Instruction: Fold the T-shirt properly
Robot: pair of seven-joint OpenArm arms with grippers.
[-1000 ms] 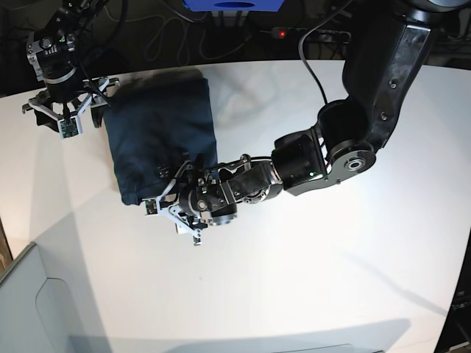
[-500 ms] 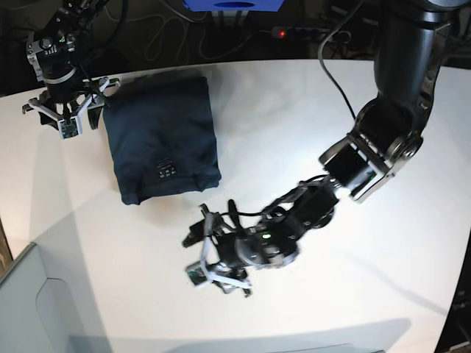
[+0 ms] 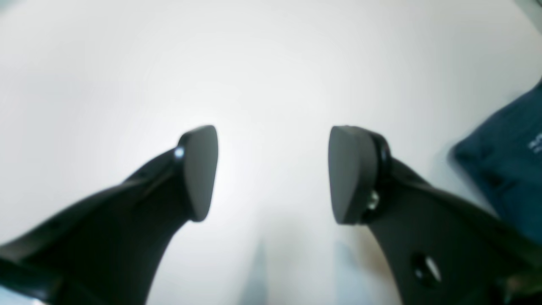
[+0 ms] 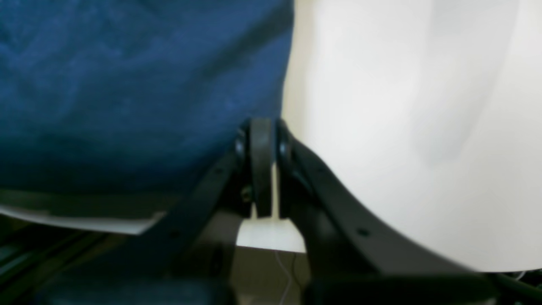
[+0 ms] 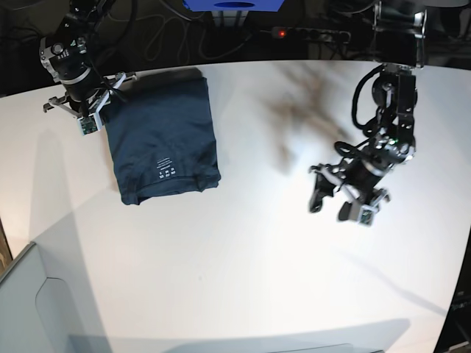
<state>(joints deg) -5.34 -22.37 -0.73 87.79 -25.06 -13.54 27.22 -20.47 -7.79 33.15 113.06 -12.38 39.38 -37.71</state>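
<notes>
Fabric of the dark navy-blue cotton T-shirt [image 5: 162, 143] lies folded into a compact rectangle at the white table's [image 5: 243, 279] far-left part, so the left gripper [image 5: 344, 197] hangs wide-jawed well clear, while the right gripper [image 5: 82, 103], jaws pressed together on nothing, sits at the shirt's far-left corner.

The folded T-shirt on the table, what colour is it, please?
Dark navy blue T-shirt, clearest in the base view.

The left gripper [image 5: 336, 201] has swung away from the T-shirt [image 5: 162, 144], from its near hem to well off on the bare table [image 5: 243, 272]. The right gripper [image 5: 87, 110], earlier spread beside the T-shirt's far corner, has closed.
</notes>
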